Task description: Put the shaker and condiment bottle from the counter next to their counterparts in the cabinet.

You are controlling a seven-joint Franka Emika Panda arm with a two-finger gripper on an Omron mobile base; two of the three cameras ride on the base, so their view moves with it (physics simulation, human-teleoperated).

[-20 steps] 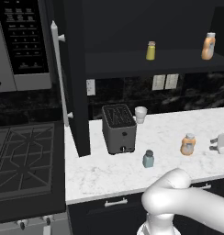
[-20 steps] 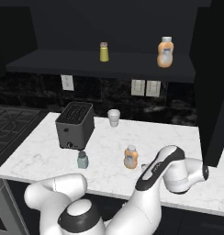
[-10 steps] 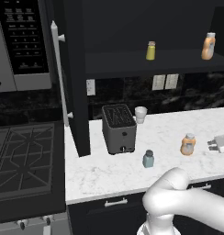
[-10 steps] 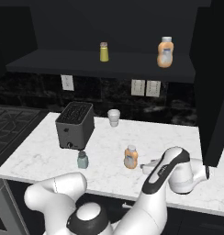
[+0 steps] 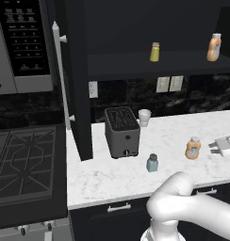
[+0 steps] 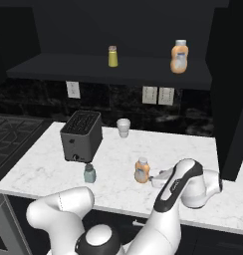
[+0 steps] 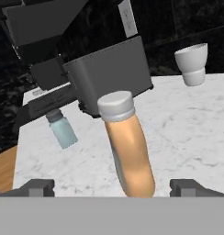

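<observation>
Pincer (image 7: pixel 112 188) advanced; orange-tan condiment bottle (image 7: pixel 126 147), pale cap

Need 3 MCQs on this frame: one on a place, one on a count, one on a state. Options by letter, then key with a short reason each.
1. Where does the shaker stand?
A. on the counter in front of the toaster
B. on the cabinet shelf
C. inside the white cup

2. How many orange bottles are in the scene?
A. one
B. two
C. four

3. How does the hand stand to the condiment bottle?
A. shut on it and lifting
B. open, the bottle just ahead of its fingertips, not yet gripped
C. open, far above the shelf

Key:
1 A: the teal shaker sits on the marble just in front of the toaster.
2 B: one on the counter, one on the cabinet shelf.
3 B: the hand view shows both tips wide apart just short of the bottle, which stands on the counter.
</observation>
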